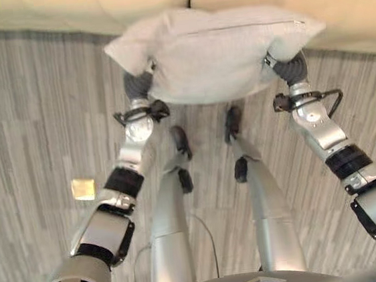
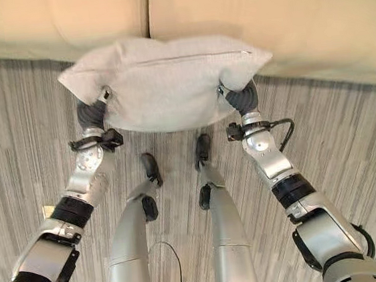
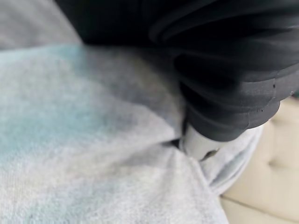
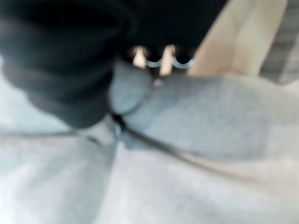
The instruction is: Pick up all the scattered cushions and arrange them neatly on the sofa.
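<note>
One grey cushion [image 2: 169,89], long axis 9-to-3, zipper toward sofa [image 2: 262,18] at 12, left robot hand [image 2: 94,110] and right robot hand [image 2: 240,96] pinching its ends, yellow scrap [image 1: 83,188] on floor at 8.

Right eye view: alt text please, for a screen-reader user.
A pale grey cushion is held up between the left hand and right hand, one at each lower corner, in front of a beige sofa. Grey striped carpet lies below.

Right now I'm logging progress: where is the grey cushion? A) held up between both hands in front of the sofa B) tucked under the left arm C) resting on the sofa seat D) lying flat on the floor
A: the grey cushion hangs between the left hand and right hand, clear of the floor, before the sofa.
</note>
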